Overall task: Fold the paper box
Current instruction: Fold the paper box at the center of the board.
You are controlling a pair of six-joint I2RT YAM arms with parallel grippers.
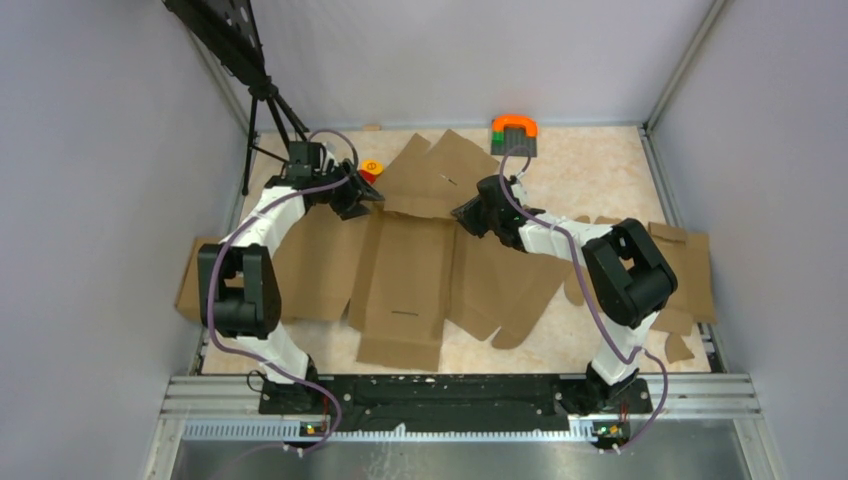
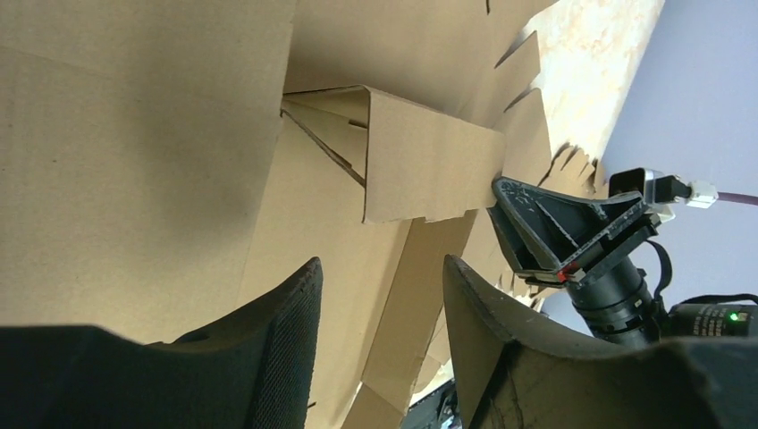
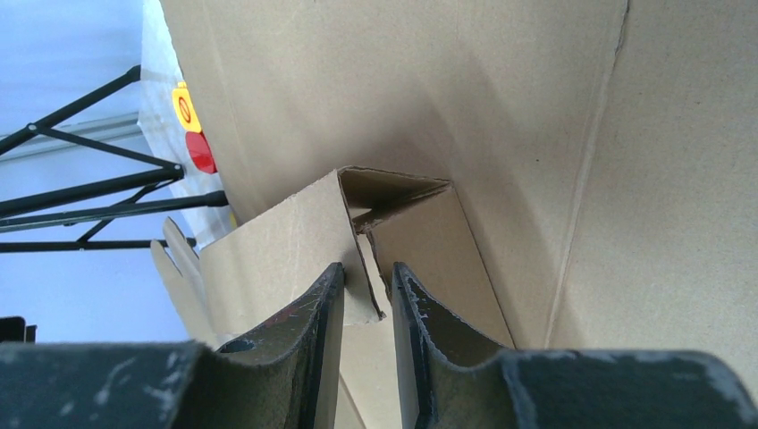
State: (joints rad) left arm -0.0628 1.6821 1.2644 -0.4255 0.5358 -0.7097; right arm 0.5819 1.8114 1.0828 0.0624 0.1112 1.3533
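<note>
right gripper (image 3: 367, 270) pinching raised flap of paper box (image 3: 501, 116); left gripper (image 2: 380, 264) spread, nothing gripped, facing opposite folded corner.

paper box (image 1: 420, 250): plain brown cardboard, darker crease lines. table (image 1: 600, 170): pale peach, mottled marble pattern. left arm (image 1: 272, 212) and right arm (image 1: 548, 238): white links, black joints; 2 purple cables (image 1: 232, 238). block (image 1: 514, 133): orange top, green band, grey base. button (image 1: 371, 170): red on yellow. tripod (image 1: 265, 100): black. walls (image 1: 100, 150): pale grey.
</note>
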